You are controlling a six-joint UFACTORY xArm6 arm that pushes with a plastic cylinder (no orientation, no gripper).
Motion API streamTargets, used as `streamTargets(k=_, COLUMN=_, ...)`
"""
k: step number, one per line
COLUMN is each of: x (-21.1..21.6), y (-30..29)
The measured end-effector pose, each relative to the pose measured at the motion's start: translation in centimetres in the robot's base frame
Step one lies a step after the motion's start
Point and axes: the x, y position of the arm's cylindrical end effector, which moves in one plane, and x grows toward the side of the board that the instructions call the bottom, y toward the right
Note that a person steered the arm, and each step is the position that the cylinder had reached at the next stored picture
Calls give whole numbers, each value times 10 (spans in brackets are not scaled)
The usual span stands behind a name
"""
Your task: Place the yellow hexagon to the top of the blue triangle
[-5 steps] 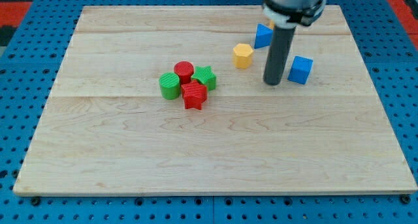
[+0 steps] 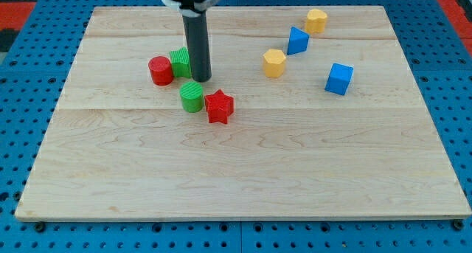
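Observation:
The yellow hexagon (image 2: 273, 63) lies right of the board's middle, toward the view's top. The blue triangle (image 2: 297, 40) lies just up and to the right of it, a small gap apart. My tip (image 2: 200, 79) is well to the left of both. It stands among a group of blocks: a green star (image 2: 178, 62) touches its left side, and a green cylinder (image 2: 192, 96) lies just below it.
A red cylinder (image 2: 160, 70) lies left of the green star, and a red star (image 2: 218, 106) lies right of the green cylinder. A second yellow block (image 2: 316, 20) lies near the top edge. A blue cube (image 2: 339, 78) lies at the right. The wooden board (image 2: 243, 179) rests on a blue pegboard.
My tip has moved from beside the blue cube far to the left. The red cylinder and green star have shifted left and up. The second yellow block now shows.

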Motion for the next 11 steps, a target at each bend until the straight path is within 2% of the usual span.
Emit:
streamTargets(k=2, x=-12, y=-112)
streamTargets(k=4, x=-15, y=-190)
streamTargets(k=5, x=-25, y=-167)
streamTargets(k=6, x=-52, y=-131)
streamTargets(k=8, x=-79, y=-128)
streamTargets(k=9, x=-80, y=-85)
streamTargets(k=10, x=-102, y=-77)
streamTargets(k=11, x=-81, y=-90)
